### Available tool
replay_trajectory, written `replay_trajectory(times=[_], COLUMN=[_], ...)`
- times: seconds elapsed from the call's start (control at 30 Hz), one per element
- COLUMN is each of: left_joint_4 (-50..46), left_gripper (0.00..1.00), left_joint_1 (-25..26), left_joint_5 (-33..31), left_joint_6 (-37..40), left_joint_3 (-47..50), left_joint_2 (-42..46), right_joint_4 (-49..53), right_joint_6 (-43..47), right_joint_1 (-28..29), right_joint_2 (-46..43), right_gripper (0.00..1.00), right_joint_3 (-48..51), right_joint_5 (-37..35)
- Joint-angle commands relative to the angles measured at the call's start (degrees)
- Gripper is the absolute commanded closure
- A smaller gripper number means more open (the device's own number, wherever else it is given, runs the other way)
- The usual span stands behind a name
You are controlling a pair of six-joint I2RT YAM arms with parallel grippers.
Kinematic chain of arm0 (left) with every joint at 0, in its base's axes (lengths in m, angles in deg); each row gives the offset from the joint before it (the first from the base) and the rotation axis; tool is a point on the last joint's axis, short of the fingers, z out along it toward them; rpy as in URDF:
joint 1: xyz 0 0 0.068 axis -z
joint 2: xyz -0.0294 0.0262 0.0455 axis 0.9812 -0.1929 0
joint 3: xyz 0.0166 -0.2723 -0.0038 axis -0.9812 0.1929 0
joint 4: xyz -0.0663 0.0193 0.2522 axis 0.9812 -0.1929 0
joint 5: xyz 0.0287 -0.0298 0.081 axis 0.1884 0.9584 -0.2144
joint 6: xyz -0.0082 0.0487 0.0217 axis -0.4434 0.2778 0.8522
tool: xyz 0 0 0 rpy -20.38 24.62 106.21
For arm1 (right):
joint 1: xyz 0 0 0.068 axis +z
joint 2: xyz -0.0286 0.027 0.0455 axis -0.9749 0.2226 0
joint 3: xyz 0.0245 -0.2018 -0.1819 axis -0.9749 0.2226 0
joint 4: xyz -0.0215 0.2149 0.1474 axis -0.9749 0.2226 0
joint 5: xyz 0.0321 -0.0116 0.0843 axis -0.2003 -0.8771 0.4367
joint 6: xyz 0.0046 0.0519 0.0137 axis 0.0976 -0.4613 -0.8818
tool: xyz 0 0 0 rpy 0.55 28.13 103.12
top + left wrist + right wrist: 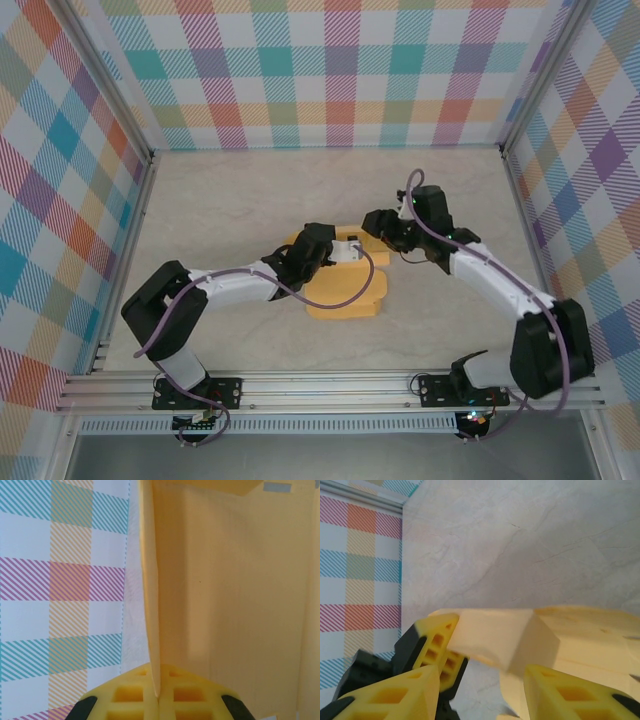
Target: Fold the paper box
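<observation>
From my console, the paper box (345, 295) lies around the middle of the table (240, 195), well apart from the left and right edges. Both arms meet over its far side. The left gripper (159, 696) is clamped tight on the thin edge of an upright panel (150, 580) of the box. That edge rises straight up from between the yellow fingers, with a broad yellow face of the box just to its right and the checked wall (60, 580) to its left. The right gripper (485, 680) stands with its jaws apart and grasps nothing that I can make out. A folded flap (495, 635) of the box sits just above the gap between them, and I cannot tell whether either fingertip touches the paper. In the right wrist view one finger (437, 640) of the left gripper rests against that flap's left end, over bare table
</observation>
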Motion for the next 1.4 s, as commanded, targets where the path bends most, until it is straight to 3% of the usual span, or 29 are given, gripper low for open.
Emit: replay_trajectory(times=[0.0, 0.17, 0.27, 0.33, 0.6, 0.87, 1.13, 1.37], left_joint_4=[0.6, 0.4, 0.3, -0.2, -0.2, 0.2, -0.5, -1.1], left_gripper=[1.0, 1.0, 1.0, 1.0, 1.0, 1.0, 1.0, 1.0], left_joint_1=[0.1, 0.0, -0.1, 0.0, -0.1, -0.1, -0.3, -0.5], left_joint_5=[-0.3, 1.2, 1.3, 1.0, 1.1, 1.7, 0.3, -1.1], left_joint_6=[-2.1, -3.0, -3.3, -3.3, -3.5, -3.7, -4.3, -5.0], left_joint_3=[1.2, 2.3, 2.8, 2.8, 2.9, 2.3, 1.2, -0.1], left_joint_2=[2.8, 4.4, 4.8, 4.7, 4.5, 4.2, 2.6, 1.3], right_joint_4=[4.9, 5.2, 0.4, -4.5, -15.2, -16.9, -20.8, -21.3], right_joint_6=[3.3, 3.0, 3.0, 4.1, 8.8, 11.5, 9.7, 5.3], right_joint_1=[0.2, 0.1, -0.2, -0.2, -0.2, -0.2, 0.5, 1.6], right_joint_2=[-6.9, -14.6, -15.0, -13.5, -4.1, 4.5, 7.0, 3.7], right_gripper=[0.51, 0.54, 0.54, 0.46, 0.38, 0.36, 0.48, 0.5], right_joint_3=[4.6, 13.9, 19.0, 21.2, 21.6, 16.9, 14.8, 16.3], right_joint_5=[-5.1, -8.7, -8.3, -7.8, -9.4, -11.8, -7.5, -9.0])
